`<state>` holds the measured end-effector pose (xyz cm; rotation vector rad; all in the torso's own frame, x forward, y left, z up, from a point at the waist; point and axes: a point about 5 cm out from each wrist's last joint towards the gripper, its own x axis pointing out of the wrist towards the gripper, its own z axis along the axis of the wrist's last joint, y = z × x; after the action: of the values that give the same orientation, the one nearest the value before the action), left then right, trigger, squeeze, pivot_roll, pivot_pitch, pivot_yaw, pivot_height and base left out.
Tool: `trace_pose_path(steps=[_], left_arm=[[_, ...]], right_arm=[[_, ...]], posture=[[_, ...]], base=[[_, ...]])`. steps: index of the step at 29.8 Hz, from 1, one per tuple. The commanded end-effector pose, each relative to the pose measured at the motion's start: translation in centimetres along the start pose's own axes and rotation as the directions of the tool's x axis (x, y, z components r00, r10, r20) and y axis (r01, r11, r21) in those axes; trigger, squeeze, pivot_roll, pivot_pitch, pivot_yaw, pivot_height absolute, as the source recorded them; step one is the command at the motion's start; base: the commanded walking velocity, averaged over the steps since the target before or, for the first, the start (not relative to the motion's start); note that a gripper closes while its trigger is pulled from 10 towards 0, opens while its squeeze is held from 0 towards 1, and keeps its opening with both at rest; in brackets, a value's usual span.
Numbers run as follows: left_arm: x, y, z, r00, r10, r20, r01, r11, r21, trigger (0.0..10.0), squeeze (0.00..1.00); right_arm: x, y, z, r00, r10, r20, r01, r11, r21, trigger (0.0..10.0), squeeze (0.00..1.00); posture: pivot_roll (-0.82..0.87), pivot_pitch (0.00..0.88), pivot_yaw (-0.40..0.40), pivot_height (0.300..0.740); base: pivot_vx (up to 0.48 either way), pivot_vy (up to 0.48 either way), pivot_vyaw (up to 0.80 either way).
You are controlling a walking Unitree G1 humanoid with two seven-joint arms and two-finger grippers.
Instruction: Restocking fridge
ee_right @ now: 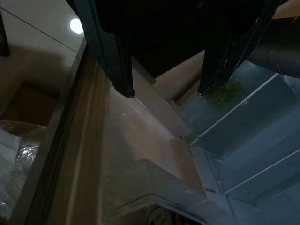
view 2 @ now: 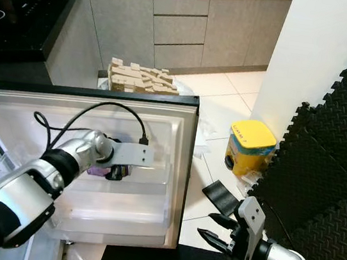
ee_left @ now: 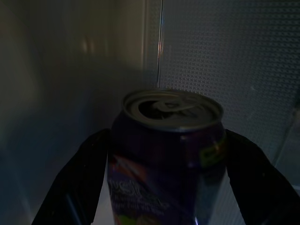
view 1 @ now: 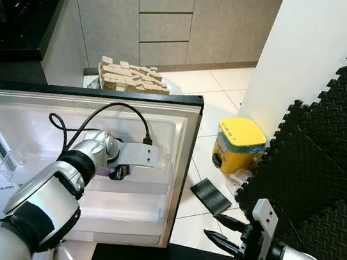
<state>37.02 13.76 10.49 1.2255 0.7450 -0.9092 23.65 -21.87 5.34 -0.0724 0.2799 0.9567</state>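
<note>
Left claw point(ee_left: 164, 187) clamped on purple can point(ee_left: 166, 154) inside fridge door shelf point(view 1: 130, 211), near door edge. Right claw point(view 1: 224, 231) spread apart, empty, over open floor point(view 1: 211, 90).

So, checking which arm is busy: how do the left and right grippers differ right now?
The left gripper is shut on a purple can inside the fridge door; the right gripper is open and holds nothing. The left reaches forward, the right hangs low beside the door. Both have two black fingers.

Purple soda can point(ee_left: 166, 154), upright, silver lid with pull tab opened, colourful label, held between black fingers point(ee_left: 70, 187) of the left end effector point(view 1: 118, 171), inside open white fridge door point(view 1: 149, 211) shelf
</note>
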Motion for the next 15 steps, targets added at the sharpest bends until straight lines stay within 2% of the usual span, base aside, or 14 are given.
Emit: trace_pose_path(steps=[1, 6, 12, 15], left_arm=[[0.6, -0.9, -0.2, 1.000, -0.031, -0.003, 0.031, 0.999, -0.029, 10.0, 0.00], [0.8, -1.1, -0.4, 0.999, -0.029, -0.025, 0.028, 0.999, -0.016, 10.0, 0.00], [0.6, -0.7, -1.2, 0.995, 0.028, -0.095, -0.025, 0.999, 0.029, 10.0, 0.00], [0.6, -0.7, -1.3, 0.994, 0.034, -0.100, -0.031, 0.999, 0.029, 10.0, 0.00]], right_arm=[[0.0, 0.1, -0.4, 1.000, 0.003, -0.018, -0.003, 1.000, 0.001, 10.0, 0.00], [0.0, 0.0, -0.4, 1.000, -0.003, -0.019, 0.003, 1.000, 0.000, 10.0, 0.00], [0.1, 0.0, -0.5, 1.000, -0.005, -0.018, 0.005, 1.000, -0.001, 10.0, 0.00], [0.1, 0.0, -0.5, 1.000, -0.006, -0.018, 0.005, 1.000, -0.001, 10.0, 0.00]], posture=[[-0.09, 0.011, 0.057, 0.740], [-0.09, 0.012, 0.058, 0.740], [-0.09, 0.009, 0.058, 0.740], [-0.09, 0.009, 0.058, 0.740]], base=[[0.000, 0.000, 0.00], [0.000, 0.000, 0.00], [0.000, 0.000, 0.00], [0.000, 0.000, 0.00]])
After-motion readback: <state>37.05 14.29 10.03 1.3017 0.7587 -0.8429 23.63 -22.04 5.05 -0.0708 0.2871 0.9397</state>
